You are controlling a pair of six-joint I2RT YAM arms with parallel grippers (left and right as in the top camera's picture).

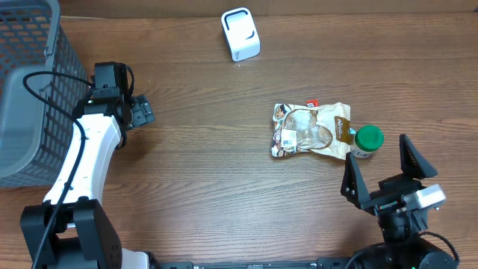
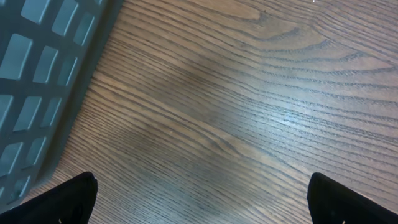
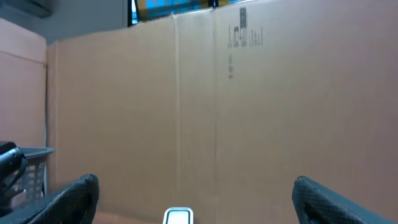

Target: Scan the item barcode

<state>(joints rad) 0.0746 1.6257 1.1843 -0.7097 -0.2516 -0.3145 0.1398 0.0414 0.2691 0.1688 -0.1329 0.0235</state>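
table (image 1: 224, 187): brown wood grain, everything sits on this

snack packet (image 1: 310, 131): the thing to scan, lying flat on the right half of the table, about midway between near and far. It's a crinkly bag, part clear and part printed. There's a small white label near its left end, too tiny for me to read any barcode on it.

bottle (image 1: 367, 140): green cap, tucked right against the packet's right end, touching it as far as I can tell

scanner (image 1: 240, 33): little white box at the far edge, roughly centre, well apart from the packet. Its top also pokes in at the bottom of the right wrist view.

basket (image 1: 26, 90): grey mesh, far left corner

left gripper (image 2: 199, 193): on the left side, just right of the basket and well apart from the packet. The wrist view shows both black fingertips out at the bottom corners, so the jaws are spread wide with only bare wood between them, holding nothing.

right gripper (image 1: 379, 158): near right, just on the near side of the bottle. Jaws are spread wide and empty, not gripping the bottle or packet.

cardboard wall (image 3: 249, 112): fills the right wrist view, standing beyond the far edge
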